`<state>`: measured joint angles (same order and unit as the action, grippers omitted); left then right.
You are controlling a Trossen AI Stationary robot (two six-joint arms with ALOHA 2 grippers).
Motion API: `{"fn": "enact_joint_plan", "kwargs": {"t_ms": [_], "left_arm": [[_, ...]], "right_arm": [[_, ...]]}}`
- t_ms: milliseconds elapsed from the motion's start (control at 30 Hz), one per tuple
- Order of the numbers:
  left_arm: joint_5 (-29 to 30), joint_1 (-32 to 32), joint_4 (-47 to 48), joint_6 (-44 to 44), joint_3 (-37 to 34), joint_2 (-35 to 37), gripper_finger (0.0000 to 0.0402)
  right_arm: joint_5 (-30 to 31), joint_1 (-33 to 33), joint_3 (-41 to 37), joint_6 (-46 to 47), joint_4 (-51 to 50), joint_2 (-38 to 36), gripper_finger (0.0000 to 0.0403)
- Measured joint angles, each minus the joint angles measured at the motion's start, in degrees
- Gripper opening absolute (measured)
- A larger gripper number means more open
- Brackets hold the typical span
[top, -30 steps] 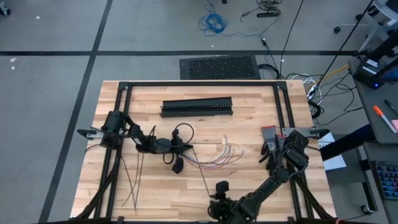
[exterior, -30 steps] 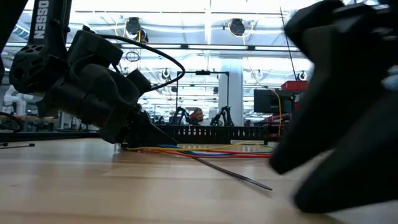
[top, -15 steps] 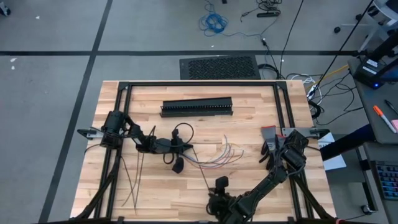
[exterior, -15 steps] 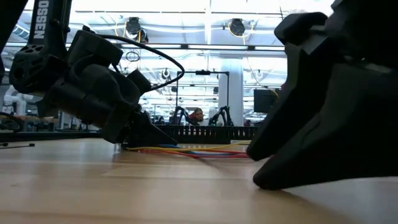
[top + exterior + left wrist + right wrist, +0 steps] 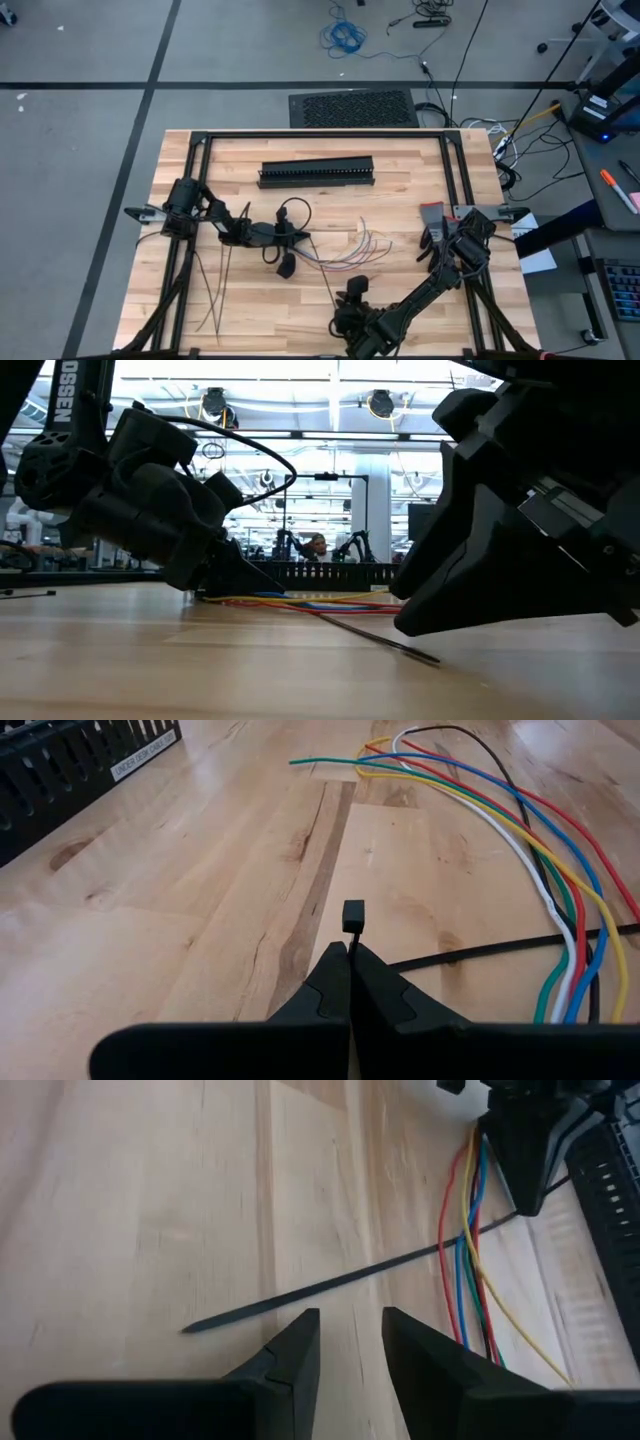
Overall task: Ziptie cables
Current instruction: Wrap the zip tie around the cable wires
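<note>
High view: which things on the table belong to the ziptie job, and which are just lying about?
Part of the job:
- cables, fanned out mid-table
- ziptie under the cables, its head pinched in the left gripper, fingers shut
- right gripper, fingers apart, near that ziptie's tail

Lying about:
- spare zipties at the table's left
- black slotted duct at the far side

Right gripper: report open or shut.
Open. In its wrist view the right gripper shows bare wood between its fingers, nothing held, near a ziptie.
</note>
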<state>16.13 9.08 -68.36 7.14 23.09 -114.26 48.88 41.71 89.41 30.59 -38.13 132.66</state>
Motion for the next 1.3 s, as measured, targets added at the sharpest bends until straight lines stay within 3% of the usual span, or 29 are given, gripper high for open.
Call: {"fn": "enact_joint_plan", "kwargs": {"t_ms": [200, 400, 667, 1033, 1300], "left_arm": [[0.0, 0.0, 0.21, 0.0, 0.0, 0.0, 0.0], [0.01, 0.04, 0.26, 0.0, 0.0, 0.0, 0.0], [0.25, 0.0, 0.55, -0.09, 0.44, -0.04, 0.0], [0.29, 0.0, 0.76, -0.5, 0.48, -0.04, 0.0], [0.29, 0.04, 0.81, -0.5, 0.48, -0.04, 0.0]], "right_arm": [[-5.02, 1.58, -0.08, -0.06, 0.87, -0.23, 0.0104], [-10.64, 4.04, -0.2, -0.44, 8.36, -2.19, 0.0103], [-12.46, 2.16, 0.01, -3.15, 9.21, -2.03, 0.0104], [-7.3, -0.07, -0.04, -4.95, 5.89, -1.87, 0.0104], [-4.74, -0.48, -0.02, 0.83, -0.78, -1.79, 0.0104]]}}
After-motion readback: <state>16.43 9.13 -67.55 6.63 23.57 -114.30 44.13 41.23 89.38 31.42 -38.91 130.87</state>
